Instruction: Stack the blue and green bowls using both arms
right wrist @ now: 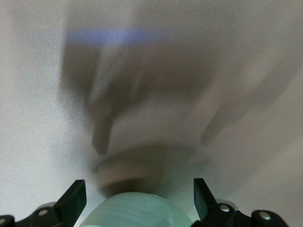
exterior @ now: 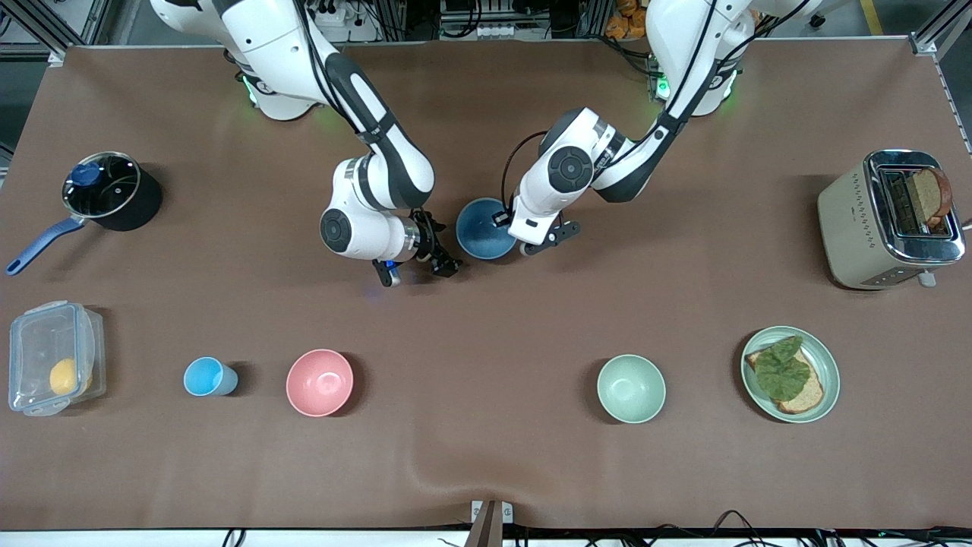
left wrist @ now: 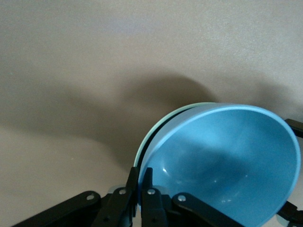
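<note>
The blue bowl (exterior: 484,228) sits tilted between the two arms, nested inside the green bowl. In the front view the green bowl is hidden under it. In the left wrist view only the green bowl's pale rim (left wrist: 152,135) shows around the blue bowl (left wrist: 227,161). My left gripper (exterior: 506,222) (left wrist: 141,182) is shut on the stacked rims at the left arm's side. My right gripper (exterior: 448,251) (right wrist: 138,191) is open at the right arm's side of the stack. The green bowl's outer wall (right wrist: 137,213) lies between its fingers without touching them.
Nearer the front camera stand a paler mint-green bowl (exterior: 631,388), a pink bowl (exterior: 320,382), a small light-blue cup (exterior: 206,377), a green plate (exterior: 829,363) with bread and a lidded box (exterior: 53,357). A pot (exterior: 110,190) and a toaster (exterior: 885,220) stand at the table's ends.
</note>
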### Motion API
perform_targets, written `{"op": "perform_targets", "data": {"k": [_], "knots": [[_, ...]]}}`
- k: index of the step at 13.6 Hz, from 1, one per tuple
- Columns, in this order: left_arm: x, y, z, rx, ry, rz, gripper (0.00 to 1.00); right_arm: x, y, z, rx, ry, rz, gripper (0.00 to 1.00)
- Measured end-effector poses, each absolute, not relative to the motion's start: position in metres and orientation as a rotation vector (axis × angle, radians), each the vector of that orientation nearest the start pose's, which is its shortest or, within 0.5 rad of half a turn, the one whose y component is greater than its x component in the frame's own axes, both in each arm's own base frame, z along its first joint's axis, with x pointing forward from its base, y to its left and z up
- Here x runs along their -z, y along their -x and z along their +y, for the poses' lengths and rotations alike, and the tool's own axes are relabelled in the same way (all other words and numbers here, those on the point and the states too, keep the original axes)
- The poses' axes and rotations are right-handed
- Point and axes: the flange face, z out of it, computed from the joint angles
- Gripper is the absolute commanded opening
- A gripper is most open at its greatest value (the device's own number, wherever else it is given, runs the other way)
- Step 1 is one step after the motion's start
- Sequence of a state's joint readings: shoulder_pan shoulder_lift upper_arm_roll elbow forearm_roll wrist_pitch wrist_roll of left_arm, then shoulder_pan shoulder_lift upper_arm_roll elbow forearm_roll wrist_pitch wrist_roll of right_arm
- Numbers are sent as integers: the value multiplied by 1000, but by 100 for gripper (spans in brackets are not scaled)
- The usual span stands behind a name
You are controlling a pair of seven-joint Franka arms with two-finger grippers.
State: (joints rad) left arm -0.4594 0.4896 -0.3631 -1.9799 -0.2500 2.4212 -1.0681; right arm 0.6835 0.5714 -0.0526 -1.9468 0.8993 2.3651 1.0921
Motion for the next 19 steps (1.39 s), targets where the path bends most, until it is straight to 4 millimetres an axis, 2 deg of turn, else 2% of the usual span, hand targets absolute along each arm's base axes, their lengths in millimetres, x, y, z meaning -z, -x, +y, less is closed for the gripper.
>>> {"op": "perform_targets", "data": {"k": [1,2,5,7,9,11,12,14,17,19], "knots": [[-231,-420,-444,-473,3181,-780,64,-175,-482,367,-708,2344,1534,100],[-231,-421,-444,-473,3172,-807,100,-175,-482,369,-702,2345,1533,100],[-239,-430,-444,-457,3175,-853,100,-175,-481,370,-698,2345,1532,100],[-255,-441,-446,-474,3164,-863,100,-175,-481,370,-697,2345,1532,100],[-288,-466,-440,-516,3139,-870,100,-175,-483,367,-691,2347,1527,100],[-329,-502,-420,-497,3116,-861,100,-177,-490,360,-666,2353,1516,100],[-346,-517,-408,-457,3105,-854,100,-181,-498,352,-645,2367,1511,100],[-363,-542,-381,-346,3078,-843,100,-196,-518,326,-644,2423,1494,100],[-383,-574,-333,-241,3016,-874,100,-237,-548,278,-750,2473,1445,100],[-408,-596,-302,-220,3011,-905,100,-260,-566,248,-798,2479,1394,100]]}}
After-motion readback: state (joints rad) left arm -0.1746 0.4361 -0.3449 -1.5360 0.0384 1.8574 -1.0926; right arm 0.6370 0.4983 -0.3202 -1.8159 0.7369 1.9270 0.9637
